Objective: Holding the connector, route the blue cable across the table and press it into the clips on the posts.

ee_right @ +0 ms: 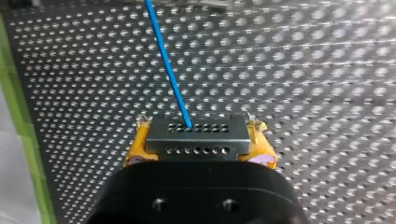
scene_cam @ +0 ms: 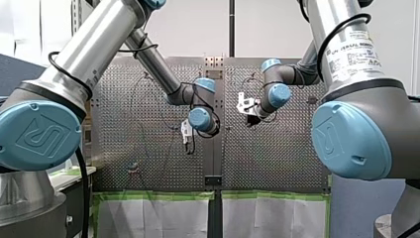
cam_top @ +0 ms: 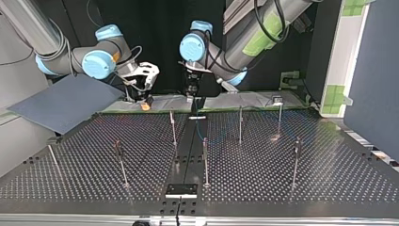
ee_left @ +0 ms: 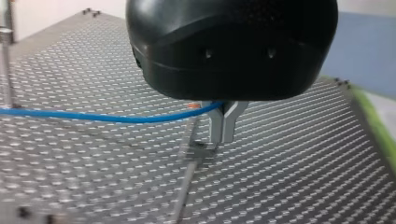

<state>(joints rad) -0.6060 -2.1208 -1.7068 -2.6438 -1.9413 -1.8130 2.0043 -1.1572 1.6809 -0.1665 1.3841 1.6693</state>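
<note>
Flat grey connector [ee_right: 196,136], two rows of small holes, clamped in my right claw [ee_right: 201,142] between yellow pads [ee_right: 137,145]. Thin blue cable [ee_right: 168,65] out of it, straight ahead over the surface [ee_right: 303,70]; farther along, pinched by my left claw [ee_left: 223,137], metal fingers [ee_left: 231,122] drawn narrow.

Upright posts [cam_top: 205,162] stand spaced over the worktop [cam_top: 329,179], with open lanes between them. From the left tool [ee_left: 223,137], the blue cable [ee_left: 93,116] spans the air toward 9 o'clock and blocks that side. 3 o'clock is open. At the right tool [ee_right: 200,140], the cable leaves the connector [ee_right: 219,135] toward 12 o'clock.
</note>
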